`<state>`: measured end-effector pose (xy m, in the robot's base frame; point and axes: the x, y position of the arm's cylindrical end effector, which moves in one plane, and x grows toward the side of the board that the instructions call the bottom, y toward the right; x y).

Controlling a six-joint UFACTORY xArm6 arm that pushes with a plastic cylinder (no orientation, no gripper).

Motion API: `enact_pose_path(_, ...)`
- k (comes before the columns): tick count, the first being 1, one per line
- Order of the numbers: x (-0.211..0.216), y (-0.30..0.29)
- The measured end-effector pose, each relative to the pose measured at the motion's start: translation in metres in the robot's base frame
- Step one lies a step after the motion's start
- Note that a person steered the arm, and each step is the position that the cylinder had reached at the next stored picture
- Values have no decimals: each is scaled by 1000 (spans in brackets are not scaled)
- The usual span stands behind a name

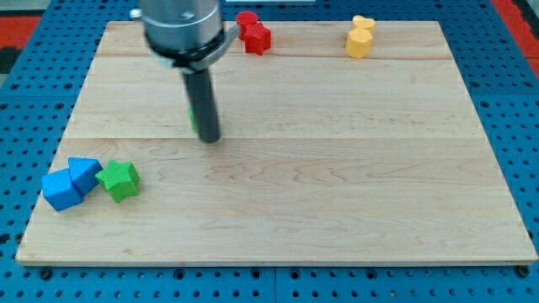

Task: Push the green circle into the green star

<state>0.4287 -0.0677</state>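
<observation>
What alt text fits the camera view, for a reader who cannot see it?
My tip rests on a wooden board, almost hiding a green block behind the rod. A green star touches two blue blocks at the view's lower left; red blocks and yellow blocks sit along the top.

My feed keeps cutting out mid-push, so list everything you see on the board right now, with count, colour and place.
green star: 1, green, lower left of the board, touching the blue blocks' right side.
blue blocks: 2, blue, lower left, pressed together; exact shapes unclear.
green circle: 1, green, upper left of centre, mostly hidden behind the rod; only a sliver shows.
red blocks: 2, red, top edge, left of centre, touching; shapes unclear.
yellow blocks: 2, yellow, top edge, right of centre, touching.
wooden board: 1, light wood, on a blue pegboard.
my tip: 1, dark rod end, against the green circle's right side.
</observation>
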Motion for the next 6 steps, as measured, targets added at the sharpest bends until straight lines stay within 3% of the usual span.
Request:
enact_pose_path(1, -28, 21)
enact_pose_path(2, -47, -29)
enact_pose_path(4, 37, -108)
enact_pose_path(5, 50, -133)
enact_pose_path(6, 30, -72)
